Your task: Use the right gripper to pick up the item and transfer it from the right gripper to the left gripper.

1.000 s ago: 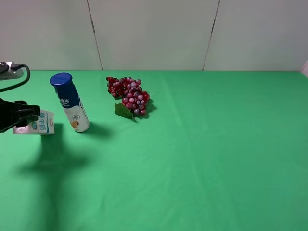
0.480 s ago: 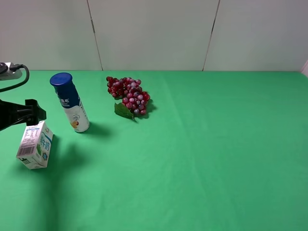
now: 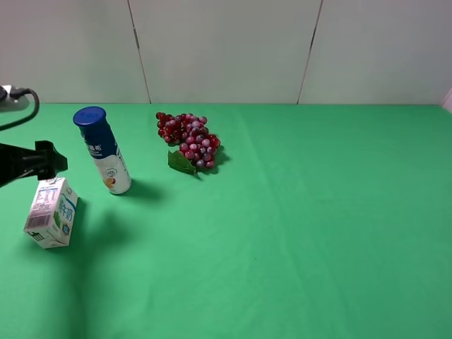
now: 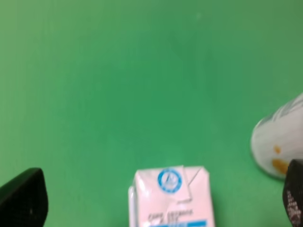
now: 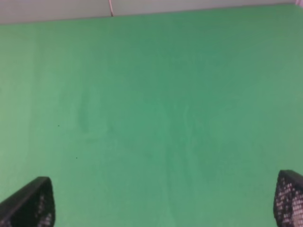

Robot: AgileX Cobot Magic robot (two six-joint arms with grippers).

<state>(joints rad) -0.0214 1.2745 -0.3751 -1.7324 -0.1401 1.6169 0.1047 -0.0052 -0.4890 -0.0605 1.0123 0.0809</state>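
Observation:
The milk carton is white with blue and green print and a barcode. It lies on its side on the green cloth at the far left, free of both grippers. It also shows in the left wrist view. My left gripper hangs just above it, open, its fingertips wide apart on either side. My right gripper is out of the exterior view. In the right wrist view its fingertips are spread wide over bare green cloth, holding nothing.
A blue-capped white bottle stands right of the carton and shows in the left wrist view. A bunch of red grapes lies at the back middle. The green cloth covers the table.
One second ago my left gripper held the carton in the air. It opened, and the carton dropped onto the cloth and now lies there on its side.

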